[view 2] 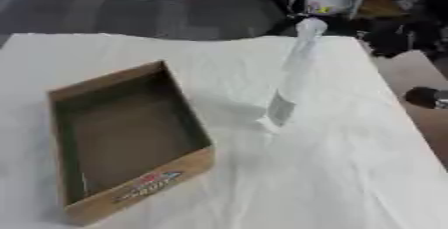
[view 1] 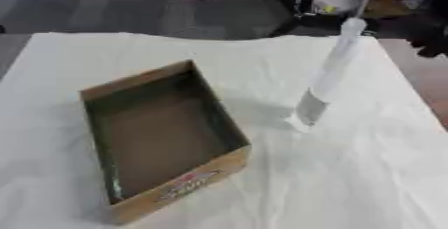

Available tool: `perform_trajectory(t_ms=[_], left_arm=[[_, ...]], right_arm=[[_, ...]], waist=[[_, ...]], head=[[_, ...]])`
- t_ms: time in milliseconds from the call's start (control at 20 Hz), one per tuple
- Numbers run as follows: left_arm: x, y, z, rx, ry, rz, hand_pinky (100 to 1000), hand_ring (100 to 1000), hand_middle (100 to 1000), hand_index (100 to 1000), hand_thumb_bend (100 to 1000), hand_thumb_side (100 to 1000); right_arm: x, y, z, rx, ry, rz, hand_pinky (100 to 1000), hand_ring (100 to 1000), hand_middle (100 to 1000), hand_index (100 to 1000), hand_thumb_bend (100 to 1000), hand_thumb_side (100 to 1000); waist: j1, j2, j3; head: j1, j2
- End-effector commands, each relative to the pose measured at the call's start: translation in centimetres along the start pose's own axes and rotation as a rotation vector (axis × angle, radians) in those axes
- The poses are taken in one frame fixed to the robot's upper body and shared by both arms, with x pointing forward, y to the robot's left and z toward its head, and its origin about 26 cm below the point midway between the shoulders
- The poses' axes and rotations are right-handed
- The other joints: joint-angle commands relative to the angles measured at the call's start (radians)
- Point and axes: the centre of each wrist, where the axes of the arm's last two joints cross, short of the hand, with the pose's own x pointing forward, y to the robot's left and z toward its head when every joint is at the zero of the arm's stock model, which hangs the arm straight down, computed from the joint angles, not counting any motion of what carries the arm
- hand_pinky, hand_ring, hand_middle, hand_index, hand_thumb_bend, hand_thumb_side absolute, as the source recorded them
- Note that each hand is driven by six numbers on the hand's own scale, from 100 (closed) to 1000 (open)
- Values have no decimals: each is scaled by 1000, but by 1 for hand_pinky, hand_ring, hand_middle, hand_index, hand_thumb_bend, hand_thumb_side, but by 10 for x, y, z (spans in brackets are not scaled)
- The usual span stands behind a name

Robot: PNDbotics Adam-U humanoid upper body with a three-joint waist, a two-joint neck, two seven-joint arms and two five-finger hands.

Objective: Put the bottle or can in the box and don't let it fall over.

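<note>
A cardboard box (view 1: 162, 138) was seen at the left of the scene, lying open-topped on the white cloth covering the worktop (view 1: 350, 183). Its inside looked dark and bare, and a red and white printed label was borne on its near short wall. The box was set askew, its long sides running from the near right to the far left.

To the right of the box, well apart from it and untouched by it, a tall slender pale bottle (view 1: 328, 75) was found standing on the cloth. It was seen leaning, its white cap tilted away toward the far right, its foot resting on the cloth level with the box's far half. A grey label was carried low on its body. The bottle was outside the box.

Farther right of the box, at the right edge of the right eye view, a dark rounded shape (view 2: 427, 96) was glimpsed beyond the worktop's side; what it was could not be told. Neither hand was shown in either view, so their state could not be told.
</note>
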Motion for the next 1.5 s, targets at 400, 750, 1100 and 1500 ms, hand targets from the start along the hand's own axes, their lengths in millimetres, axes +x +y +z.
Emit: perform_trajectory(t_ms=[400, 750, 1100, 1500], left_arm=[[10, 2, -7, -33, -32, -22, 680, 544, 661, 832, 118, 770], [12, 2, -10, -42, -44, -26, 681, 543, 661, 832, 117, 770], [13, 2, -13, -48, -53, -27, 681, 543, 661, 832, 116, 770], [15, 1, -16, -58, -69, -23, 682, 543, 661, 832, 115, 768]], right_arm=[[-4, -28, 10, -77, -14, 55, 895, 965, 989, 870, 324, 384], [-11, -36, 12, -159, -1, 21, 895, 963, 992, 871, 323, 379], [-12, -40, 7, -181, 1, 7, 900, 973, 1000, 882, 346, 377], [-18, -42, 1, -198, 27, -15, 902, 979, 1000, 885, 359, 375]], waist=[[-10, -4, 19], [-22, 7, 42], [-28, 17, 59], [-30, 24, 77]], head=[[-26, 0], [-52, -9], [-89, -12], [-119, -25]])
